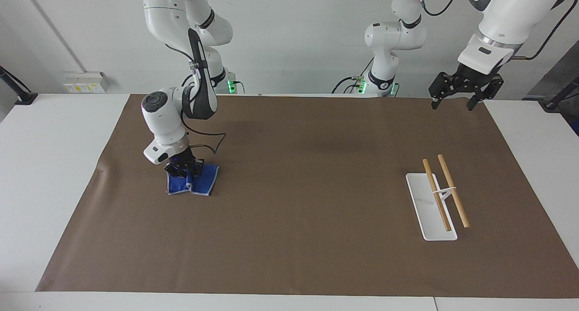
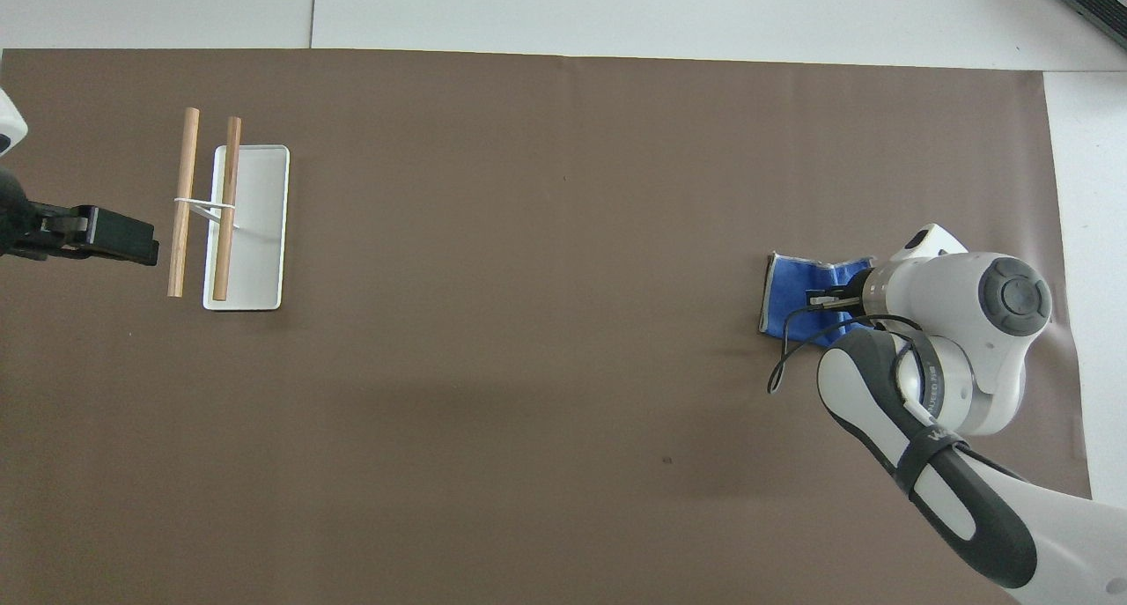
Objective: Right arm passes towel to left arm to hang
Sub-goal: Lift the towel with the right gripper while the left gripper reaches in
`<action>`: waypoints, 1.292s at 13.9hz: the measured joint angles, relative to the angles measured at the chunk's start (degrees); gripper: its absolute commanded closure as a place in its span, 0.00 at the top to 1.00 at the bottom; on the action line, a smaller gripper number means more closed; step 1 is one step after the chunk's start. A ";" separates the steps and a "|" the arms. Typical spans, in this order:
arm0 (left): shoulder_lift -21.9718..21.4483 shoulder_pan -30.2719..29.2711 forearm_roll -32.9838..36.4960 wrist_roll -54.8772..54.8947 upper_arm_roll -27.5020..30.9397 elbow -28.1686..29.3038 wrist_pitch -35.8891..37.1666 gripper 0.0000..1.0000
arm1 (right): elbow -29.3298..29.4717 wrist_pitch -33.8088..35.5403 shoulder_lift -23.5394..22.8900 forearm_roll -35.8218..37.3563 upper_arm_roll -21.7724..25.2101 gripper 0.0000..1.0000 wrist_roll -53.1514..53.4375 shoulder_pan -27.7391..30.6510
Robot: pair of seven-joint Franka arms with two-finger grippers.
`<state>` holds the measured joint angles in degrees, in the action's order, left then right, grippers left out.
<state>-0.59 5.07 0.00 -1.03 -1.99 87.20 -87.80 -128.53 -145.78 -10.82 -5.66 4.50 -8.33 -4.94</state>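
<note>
Right end effector [image 1: 185,174] clamped on towel [image 1: 199,180], bunched on bench well apart from rack [image 1: 429,207]. Soft, light, will droop; pinch near edge. Left end effector [image 1: 453,100] apart, waiting.

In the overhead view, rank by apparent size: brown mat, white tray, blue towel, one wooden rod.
1. Brown mat, by far the largest.
2. White tray.
3. Towel, bunched up and partly hidden under the right arm, so its rank below the tray is unsure.
4. Wooden rod, long but thinnest.
</note>
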 measured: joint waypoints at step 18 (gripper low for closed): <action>-0.28 1.04 -0.22 -0.02 -0.79 0.59 1.61 1.00 | 22.06 23.10 4.87 -51.84 -9.30 0.00 2.01 -0.83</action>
<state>-0.87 6.10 -0.22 -1.05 -2.78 87.79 -86.19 -106.47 -122.68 -5.95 -57.50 -4.79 -6.32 -5.77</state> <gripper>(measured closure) 0.000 0.885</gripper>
